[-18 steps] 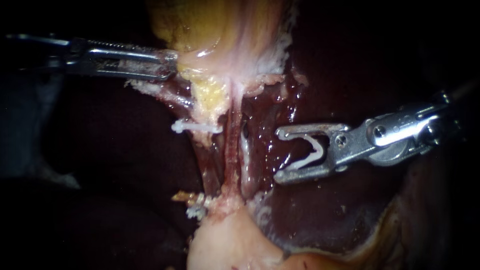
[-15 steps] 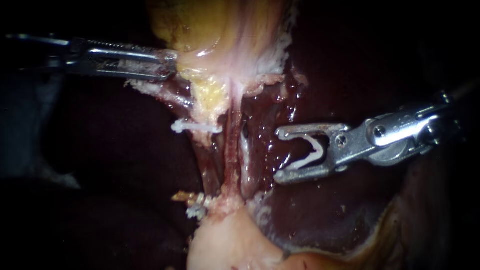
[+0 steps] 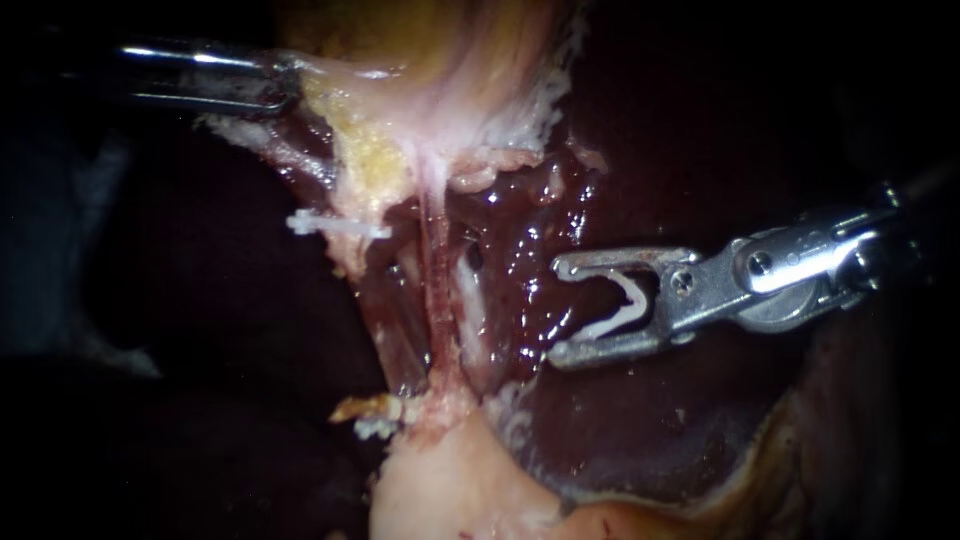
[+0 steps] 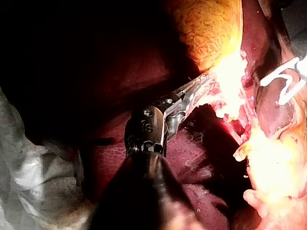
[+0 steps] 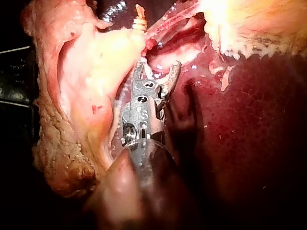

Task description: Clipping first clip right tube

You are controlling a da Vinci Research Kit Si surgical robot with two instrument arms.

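Right tube (image 3: 440, 300) runs taut below the gallbladder (image 3: 440, 60), unclipped, our loaded end effector just off it.

Our right instrument's end effector (image 3: 553, 310) stands wide, both jaws seating a white loaded clip (image 3: 620, 305), apart from the tube over wet liver (image 3: 650, 430). Our left instrument's end effector (image 3: 280, 90) is clamped on the gallbladder, stretching it. Risks, as we judge: a jaw tip snagging the pale strand (image 3: 467, 295) beside the tube, taking both in one bite, or fouling the placed clip (image 3: 340, 226) farther left. Free room lies over the liver; tissue hems the tube above and below.
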